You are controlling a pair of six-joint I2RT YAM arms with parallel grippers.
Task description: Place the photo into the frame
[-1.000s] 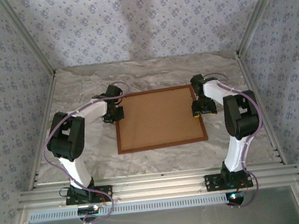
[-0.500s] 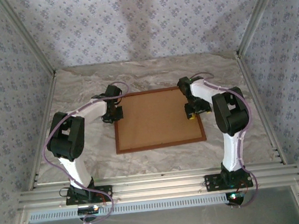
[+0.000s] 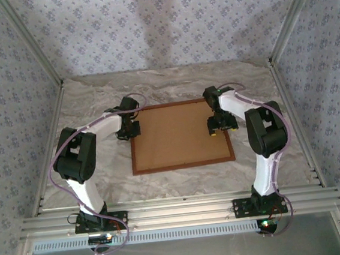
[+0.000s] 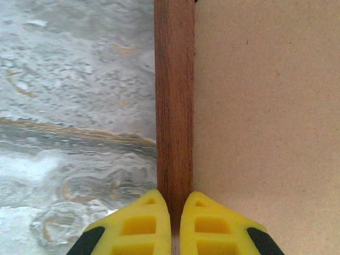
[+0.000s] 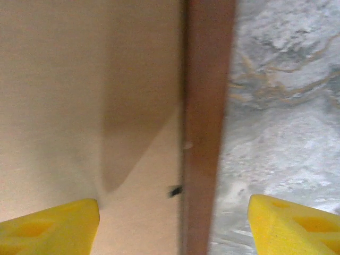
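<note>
The frame (image 3: 182, 165) lies flat on the marble table, back side up, with a plain brown backing board (image 3: 179, 134) filling it. The photo is hidden. My left gripper (image 3: 128, 133) is shut, its yellow fingertips (image 4: 143, 212) together over the frame's left rail (image 4: 173, 95); I cannot tell whether they press on it. My right gripper (image 3: 217, 129) is open above the right rail (image 5: 207, 106), one finger over the backing board (image 5: 79, 79) and the other over the table. Nothing is held between its fingers. A small black tab (image 5: 175, 191) sits at that rail's inner edge.
Marble tabletop (image 3: 102, 170) surrounds the frame on all sides. Patterned walls and aluminium posts (image 3: 286, 80) close in the back and both sides. The arm bases stand on the rail (image 3: 178, 211) at the near edge.
My right gripper has moved left and inward over the frame's right rail, opening a little wider early on. The frame's right side has shifted slightly left. The left gripper has stayed put.
</note>
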